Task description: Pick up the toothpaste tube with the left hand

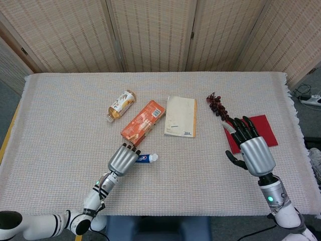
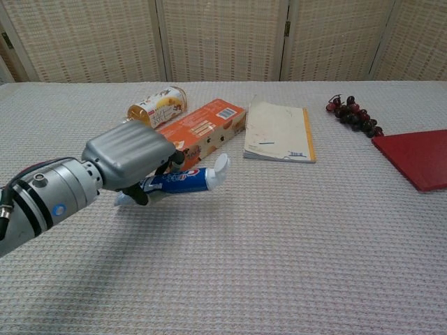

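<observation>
The left hand [image 2: 133,157] held the tube [image 2: 183,181] low near the middle of the table, just in front of the orange box [image 1: 143,122], fingers wrapped round its tail half. The right hand [image 1: 256,154] hung spread and empty over the red sheet [image 1: 263,125]. The tube looked light, soft and slick; gripping mid-body seemed safest.

1. glossy plastic on the toothpaste tube [image 2: 180,182].
2. ribbed, brushed metal shell on the left hand [image 2: 129,155].
3. coarse woven cloth over the table [image 2: 293,237].
4. matt paper cover on the booklet [image 2: 278,131].
</observation>
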### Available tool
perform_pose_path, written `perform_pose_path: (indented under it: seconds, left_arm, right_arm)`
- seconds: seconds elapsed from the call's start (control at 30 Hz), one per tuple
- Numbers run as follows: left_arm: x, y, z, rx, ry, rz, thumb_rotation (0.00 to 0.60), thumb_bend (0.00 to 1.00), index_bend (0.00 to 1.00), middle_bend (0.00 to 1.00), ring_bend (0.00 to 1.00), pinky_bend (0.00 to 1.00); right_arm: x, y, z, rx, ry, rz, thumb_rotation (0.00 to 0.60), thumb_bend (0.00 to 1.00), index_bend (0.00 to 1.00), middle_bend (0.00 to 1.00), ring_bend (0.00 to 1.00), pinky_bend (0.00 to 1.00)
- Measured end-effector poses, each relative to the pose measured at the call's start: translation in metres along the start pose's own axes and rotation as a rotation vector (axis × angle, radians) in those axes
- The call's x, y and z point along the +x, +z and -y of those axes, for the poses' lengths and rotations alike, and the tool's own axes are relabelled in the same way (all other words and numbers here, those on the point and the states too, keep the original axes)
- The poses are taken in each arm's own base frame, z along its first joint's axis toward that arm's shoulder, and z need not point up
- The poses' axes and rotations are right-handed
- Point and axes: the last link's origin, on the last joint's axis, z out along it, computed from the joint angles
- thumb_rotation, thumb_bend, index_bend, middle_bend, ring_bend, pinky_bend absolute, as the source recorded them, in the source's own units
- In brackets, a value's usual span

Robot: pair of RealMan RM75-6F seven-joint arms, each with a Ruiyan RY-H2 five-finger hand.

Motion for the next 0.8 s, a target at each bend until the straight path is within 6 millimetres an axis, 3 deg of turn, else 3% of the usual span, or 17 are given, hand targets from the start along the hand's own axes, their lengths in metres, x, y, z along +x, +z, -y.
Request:
perform_pose_path:
  seconds: [0.27,0.43,0.63,0.8]
  left_arm:
    - [-0.008,-0.004,0.007,0.06,-0.006,0.028,0.6,0.46,0.24,0.41,0.42,0.49]
    - [-0.006,-0.013,0.024,0.113,-0.035,0.012,0.6,0.45,0.21,0.38,0.39,0.46]
    - [0.005,-0.037,0.069,0.224,-0.102,-0.017,0.6,0.45,0.24,0.36,0.37,0.43]
    - [0.018,-0.07,0.12,0.35,-0.174,-0.042,0.6,0.45,0.25,0.35,0.34,0.38]
  right_arm:
    - [-0.006,-0.006,-0.013,-0.04,0.025,0.022,0.6,0.37,0.1,0.13,0.09,0.02]
    - [-0.007,-0.011,-0.023,-0.072,0.019,0.031,0.6,0.37,0.1,0.13,0.09,0.02]
    - [-0.001,-0.023,-0.044,-0.121,0.007,0.067,0.6,0.37,0.1,0.13,0.1,0.02]
    - [0.004,-0.036,-0.062,-0.153,0.01,0.135,0.6,0.37,0.1,0.14,0.11,0.02]
